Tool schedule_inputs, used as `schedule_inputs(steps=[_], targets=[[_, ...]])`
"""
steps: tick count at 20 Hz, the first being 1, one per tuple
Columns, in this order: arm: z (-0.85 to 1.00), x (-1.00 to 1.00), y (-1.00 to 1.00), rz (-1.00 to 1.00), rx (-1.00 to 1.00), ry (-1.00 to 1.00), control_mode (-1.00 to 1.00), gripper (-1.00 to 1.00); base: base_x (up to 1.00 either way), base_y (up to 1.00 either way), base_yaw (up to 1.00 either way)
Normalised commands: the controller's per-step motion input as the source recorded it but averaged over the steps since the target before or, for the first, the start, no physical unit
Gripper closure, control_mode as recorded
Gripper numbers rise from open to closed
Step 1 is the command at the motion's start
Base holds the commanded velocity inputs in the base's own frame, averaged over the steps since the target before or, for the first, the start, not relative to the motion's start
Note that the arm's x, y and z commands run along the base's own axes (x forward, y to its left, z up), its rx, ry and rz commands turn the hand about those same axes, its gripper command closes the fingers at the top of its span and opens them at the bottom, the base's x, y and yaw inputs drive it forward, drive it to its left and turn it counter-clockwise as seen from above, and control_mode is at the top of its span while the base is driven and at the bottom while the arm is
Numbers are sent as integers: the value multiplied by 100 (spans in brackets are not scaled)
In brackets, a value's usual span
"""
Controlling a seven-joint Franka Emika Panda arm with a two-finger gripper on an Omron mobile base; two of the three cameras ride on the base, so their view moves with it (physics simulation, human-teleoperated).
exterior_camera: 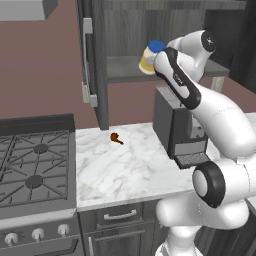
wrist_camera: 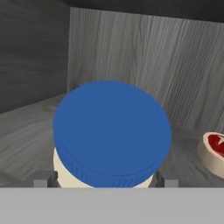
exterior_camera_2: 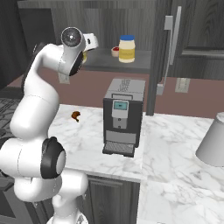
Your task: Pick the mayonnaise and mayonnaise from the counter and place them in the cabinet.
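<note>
Mayonnaise jar (wrist_camera: 111,135) between the tips of the end effector (wrist_camera: 101,180), pinched on both sides, above the cabinet shelf (wrist_camera: 30,131), red-filled bowl (wrist_camera: 214,153) near it

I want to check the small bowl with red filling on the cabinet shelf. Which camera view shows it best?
The hand view: the bowl is near and its red filling is plain, though the right edge cuts it. In the right base view it is tiny, left of a mayonnaise jar. I cannot find it in the left base view.
</note>
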Motion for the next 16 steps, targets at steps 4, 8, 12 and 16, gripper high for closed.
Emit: schedule_inputs(steps=[4, 8, 12, 16], targets=[[-19, 24, 1, 0, 0, 0, -100, 100, 0, 0, 0], [-21, 21, 2, 0, 0, 0, -100, 100, 0, 0, 0], [-24, 18, 3, 0, -1, 0, -100, 100, 0, 0, 0], [-23, 20, 3, 0, -2, 0, -100, 100, 0, 0, 0]])
